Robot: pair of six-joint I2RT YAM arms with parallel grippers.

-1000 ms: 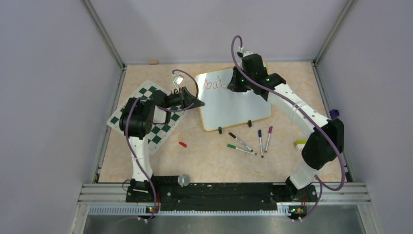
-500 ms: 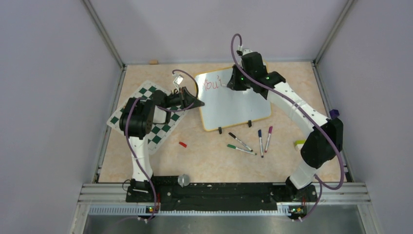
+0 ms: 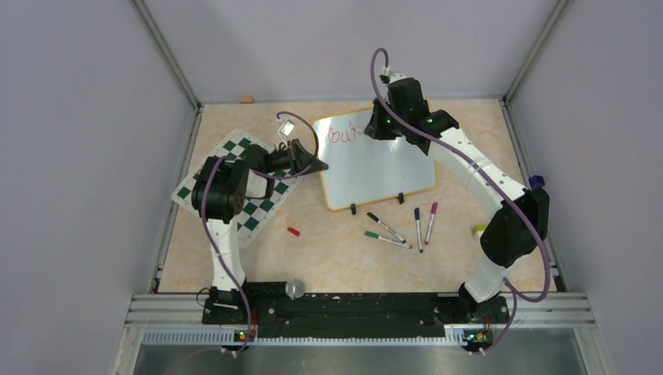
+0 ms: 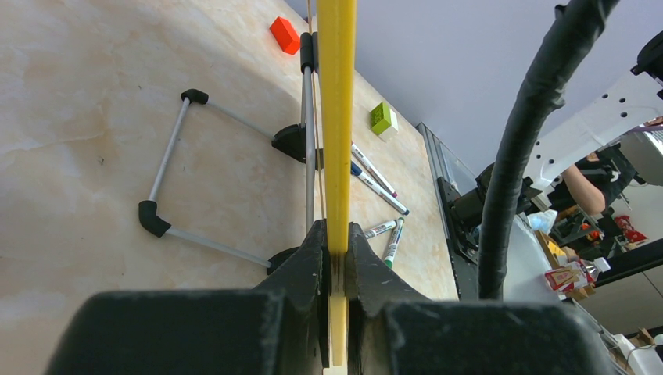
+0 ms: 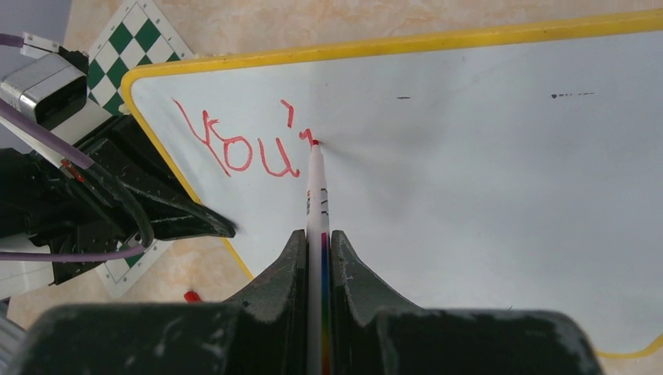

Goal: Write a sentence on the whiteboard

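At the left, the left gripper [image 4: 336,234] is clamped shut on the yellow frame of the whiteboard [image 3: 379,168], which sits at the table's far middle, just beside the chess mat [image 3: 234,187]. Red "You'" [image 5: 238,144] fills only its top corner. The right gripper [image 5: 317,238], pinched tight on a red marker [image 5: 315,183], has the tip against the board just past that word. Most of the sentence looks unwritten.

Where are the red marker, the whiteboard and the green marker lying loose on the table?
red marker [image 5: 316,180]: right wrist view, white barrel below the tip.
whiteboard [image 3: 375,168]: top view, bare white face.
green marker [image 3: 387,240]: top view, middle of the barrel.
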